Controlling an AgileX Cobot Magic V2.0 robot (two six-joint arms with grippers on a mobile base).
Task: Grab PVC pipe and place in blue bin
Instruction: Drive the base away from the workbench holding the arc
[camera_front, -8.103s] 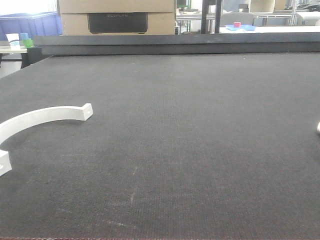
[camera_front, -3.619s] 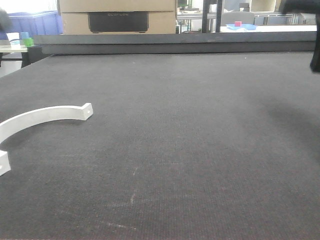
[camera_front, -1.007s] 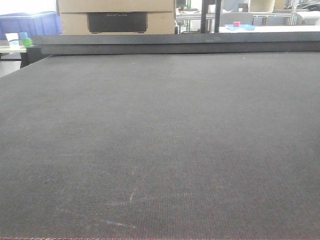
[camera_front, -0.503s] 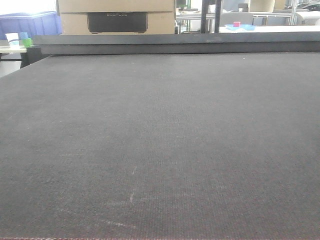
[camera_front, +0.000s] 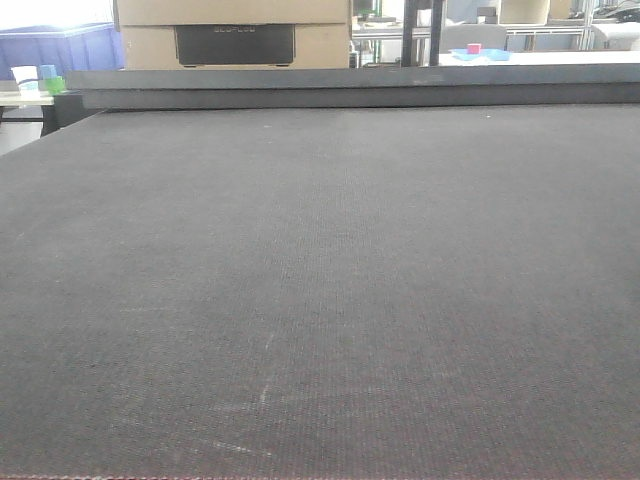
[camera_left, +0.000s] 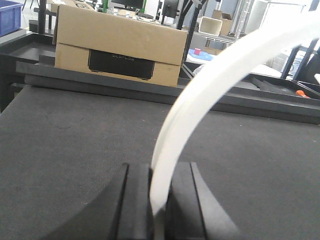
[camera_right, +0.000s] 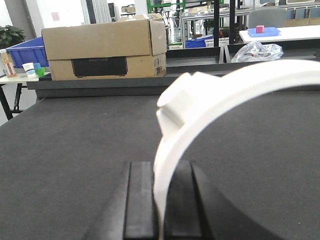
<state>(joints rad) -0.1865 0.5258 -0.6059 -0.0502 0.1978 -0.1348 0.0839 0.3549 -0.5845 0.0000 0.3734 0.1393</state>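
My left gripper (camera_left: 159, 170) is shut on the end of a white curved PVC pipe piece (camera_left: 210, 85), which arcs up and to the right above the black table. My right gripper (camera_right: 161, 167) is shut on another white curved PVC piece (camera_right: 225, 95) with a flanged end, which also arcs up to the right. Neither gripper nor either pipe shows in the front view. The blue bin (camera_front: 60, 45) stands beyond the table's far left corner. It also shows in the right wrist view (camera_right: 27, 52) and in the left wrist view (camera_left: 10, 15).
A cardboard box (camera_front: 232, 30) stands behind the raised black ledge (camera_front: 350, 88) at the table's far edge. A side table with small cups (camera_front: 40, 80) is at the far left. A blue tray with a red cube (camera_front: 480, 52) is on a far bench.
The white curved piece that lay at the table's left in the oldest frames is gone from the front view. Nothing has visibly changed over the last second.
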